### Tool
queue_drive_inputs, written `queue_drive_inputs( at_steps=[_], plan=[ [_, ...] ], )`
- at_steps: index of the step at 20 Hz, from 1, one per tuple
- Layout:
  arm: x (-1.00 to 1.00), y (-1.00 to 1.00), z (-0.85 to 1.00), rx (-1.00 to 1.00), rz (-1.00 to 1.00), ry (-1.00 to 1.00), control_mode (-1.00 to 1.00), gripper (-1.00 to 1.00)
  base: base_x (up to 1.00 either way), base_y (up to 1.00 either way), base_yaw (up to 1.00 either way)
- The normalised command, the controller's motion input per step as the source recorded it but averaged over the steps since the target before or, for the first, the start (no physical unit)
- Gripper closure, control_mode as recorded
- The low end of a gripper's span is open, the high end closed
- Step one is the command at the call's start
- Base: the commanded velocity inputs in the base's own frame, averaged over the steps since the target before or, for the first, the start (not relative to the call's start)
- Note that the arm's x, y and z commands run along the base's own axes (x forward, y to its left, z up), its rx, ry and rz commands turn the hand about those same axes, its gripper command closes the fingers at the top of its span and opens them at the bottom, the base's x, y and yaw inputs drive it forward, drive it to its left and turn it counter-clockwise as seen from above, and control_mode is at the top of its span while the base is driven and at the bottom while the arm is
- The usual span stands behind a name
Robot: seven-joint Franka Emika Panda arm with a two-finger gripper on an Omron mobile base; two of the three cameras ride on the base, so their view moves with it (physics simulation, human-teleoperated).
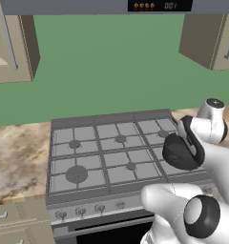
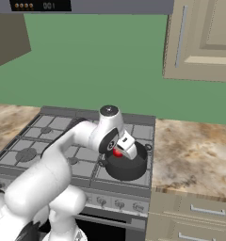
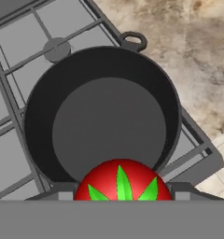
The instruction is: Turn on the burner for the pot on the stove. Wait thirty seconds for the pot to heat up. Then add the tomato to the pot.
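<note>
The tomato (image 3: 122, 181), bright red with a green star-shaped stem top, is held between the two dark finger tips of the gripper (image 3: 122, 189), which are closed against its sides. In the hand view it sits at the bottom, directly in front of the fingers, with the open mouth of the pot (image 3: 102, 116) seen straight beyond it. From the right base view the tomato (image 2: 117, 152) is seen as a small red spot tucked under the gripper (image 2: 120, 151), just above the pot's (image 2: 126, 165) rim on its left side, apart from the pot's floor.

The pot is short, wide and dark grey-black; its inside is bare, and a small loop handle (image 3: 133, 41) is seen on the far rim in the hand view. It stands below the gripper on the front right burner of the stove (image 2: 49, 136), on the dark grid grate. In the left base view the pot (image 1: 179, 151) is partly covered by the arm's wrist.

A round burner cap (image 3: 57, 49) is seen beyond the pot and to the left of the gripper in the hand view. The row of small round knobs (image 2: 118, 204) runs along the stove front, below and nearer than the gripper. A mottled beige stone counter (image 2: 199, 160) lies to the right of the gripper, just beside the stove's edge, with pale cabinet drawers (image 2: 195, 216) beneath it.
</note>
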Motion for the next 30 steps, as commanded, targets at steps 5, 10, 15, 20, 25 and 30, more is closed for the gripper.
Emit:
queue_drive_inputs(
  at_steps=[5,10,15,20,25,30],
  plan=[
    [0.28,0.00,-0.24,0.03,0.02,0.11,-1.00,1.00,0.00,0.00,0.00],
    [0.24,-0.02,-0.36,0.06,0.04,0.08,-1.00,1.00,0.00,0.00,0.00],
    [0.11,-0.13,-0.31,0.05,0.07,0.00,-1.00,1.00,0.00,0.00,0.00],
    [0.03,-0.06,-0.24,0.02,0.05,0.00,-1.00,1.00,0.00,0.00,0.00],
    [0.11,0.00,-0.08,0.00,0.02,0.00,-1.00,-1.00,0.00,0.00,0.00],
    [0.20,0.01,0.00,0.00,0.00,0.00,-1.00,-1.00,0.00,0.00,0.00]
  ],
)
